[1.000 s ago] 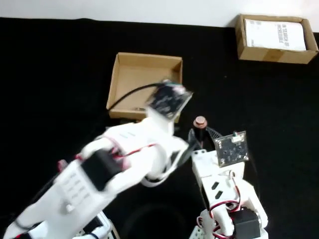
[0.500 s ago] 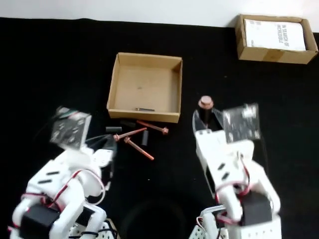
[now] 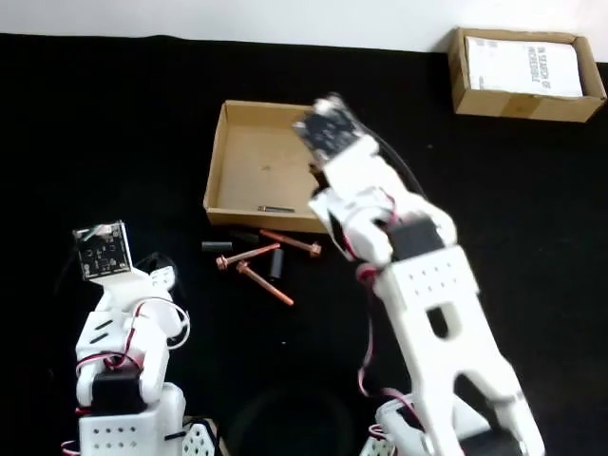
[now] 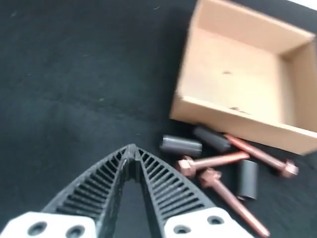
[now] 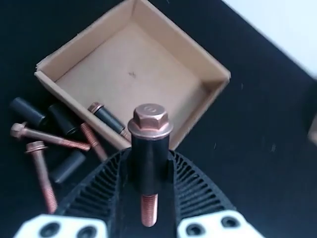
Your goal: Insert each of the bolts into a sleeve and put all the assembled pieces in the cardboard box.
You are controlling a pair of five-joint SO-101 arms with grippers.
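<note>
The right gripper (image 5: 148, 157) is clenched on a black cylindrical sleeve (image 5: 147, 148) with a copper hex-head bolt (image 5: 150, 122) pushed through it. It hangs over the open brown cardboard box (image 3: 249, 161), near the 3 o'clock wall in the high view. Against the box's 6 o'clock wall lies what looks like another sleeved bolt (image 3: 275, 209). Just outside that wall, three loose copper bolts (image 3: 264, 283) and several black sleeves (image 3: 275, 263) cluster on the black table (image 3: 114, 123). The left gripper (image 4: 131, 156), closed on nothing, sits at the table's 9 o'clock.
</note>
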